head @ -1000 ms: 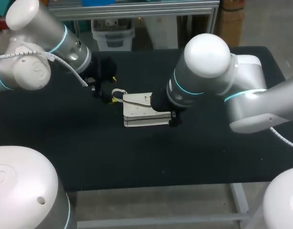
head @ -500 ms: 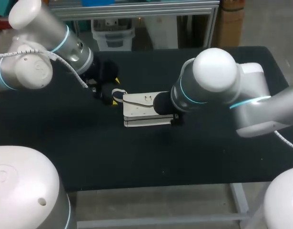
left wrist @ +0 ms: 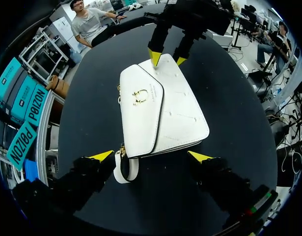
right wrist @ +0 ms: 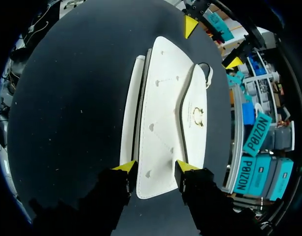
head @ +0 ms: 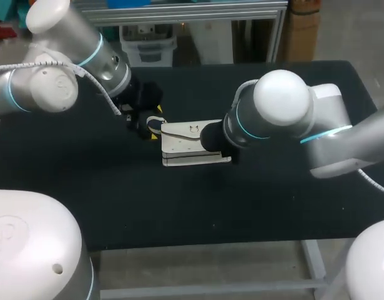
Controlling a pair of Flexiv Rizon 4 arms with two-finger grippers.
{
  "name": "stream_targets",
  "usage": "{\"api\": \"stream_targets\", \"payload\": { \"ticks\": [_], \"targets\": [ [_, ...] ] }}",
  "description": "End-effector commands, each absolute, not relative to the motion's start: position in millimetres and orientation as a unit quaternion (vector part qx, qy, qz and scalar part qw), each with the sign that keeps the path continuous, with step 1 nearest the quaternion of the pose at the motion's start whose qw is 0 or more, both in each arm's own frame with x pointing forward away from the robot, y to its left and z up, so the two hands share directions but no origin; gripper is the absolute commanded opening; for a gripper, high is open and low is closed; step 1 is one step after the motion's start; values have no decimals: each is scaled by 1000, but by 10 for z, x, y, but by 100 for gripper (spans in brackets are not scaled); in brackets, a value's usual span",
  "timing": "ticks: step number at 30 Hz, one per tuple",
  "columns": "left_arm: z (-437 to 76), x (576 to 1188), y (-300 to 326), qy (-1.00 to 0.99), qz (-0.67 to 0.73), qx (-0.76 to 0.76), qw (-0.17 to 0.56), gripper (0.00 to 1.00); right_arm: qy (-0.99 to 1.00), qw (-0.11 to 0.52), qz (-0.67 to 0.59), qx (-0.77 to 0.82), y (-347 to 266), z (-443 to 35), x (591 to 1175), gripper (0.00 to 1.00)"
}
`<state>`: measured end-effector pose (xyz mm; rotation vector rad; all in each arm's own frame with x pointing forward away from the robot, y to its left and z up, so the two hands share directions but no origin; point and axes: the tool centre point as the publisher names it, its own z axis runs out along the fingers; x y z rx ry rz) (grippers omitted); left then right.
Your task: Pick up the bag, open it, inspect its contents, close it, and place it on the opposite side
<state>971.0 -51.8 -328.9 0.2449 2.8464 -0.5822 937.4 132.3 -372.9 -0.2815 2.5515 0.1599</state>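
— Since a second ago, what has shifted?

— Both arms, while the bag has stayed put. The right arm has swung its elbow out toward the right, and its wrist has settled over the bag's right end. The left arm has edged in toward the bag's left end.

— Seen from above, where does the bag lie?

— It lies flat on the black table, near the middle, with its long side running left to right. The left gripper sits just beside its left end. The right arm's dark wrist covers its right end.

— What does the left wrist camera give?

— The left gripper is spread wide and released, with nothing in it. The bag's near end lies just ahead of it, between the two tips. A white strap loop curls off that end, close by one finger, though I cannot tell whether they touch. The flap faces up, closed, with a gold clasp on it. At the far end stands the right gripper, its yellow tips pointing down at the bag's edge.

— And the right wrist camera?

— The right gripper's fingers are about half closed and still closing. Their tips stand over the bag's near end, within its width. Whether they press on it I cannot tell. Beyond the bag's far end, the left gripper's two tips show, well apart.
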Motion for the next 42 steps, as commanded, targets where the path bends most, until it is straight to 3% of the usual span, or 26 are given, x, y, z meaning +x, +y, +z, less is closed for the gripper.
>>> {"api": "stream_targets", "payload": {
  "ticks": [1, 9, 11, 13, 14, 42],
  "targets": [
    [-3314, 9741, -546, 971, -195, 84, 109, 100, 950, 285, 62, -109, 1375, -3781, 9423, 51],
    [-3320, 9742, -538, 971, -194, 89, 106, 100, 950, 287, 58, -113, 1388, -3788, 9465, 43],
    [-3321, 9741, -536, 971, -192, 91, 106, 100, 950, 286, 57, -111, 1373, -3801, 9469, 31],
    [-3322, 9737, -534, 971, -190, 96, 105, 100, 950, 286, 56, -109, 1366, -3816, 9470, 4],
    [-3322, 9736, -534, 971, -189, 97, 105, 100, 951, 285, 56, -109, 1365, -3819, 9469, 0],
    [-3249, 9616, -556, 929, -274, 197, 153, 100, 948, 313, 50, -25, 1591, -3888, 9201, 0]
  ]
}}
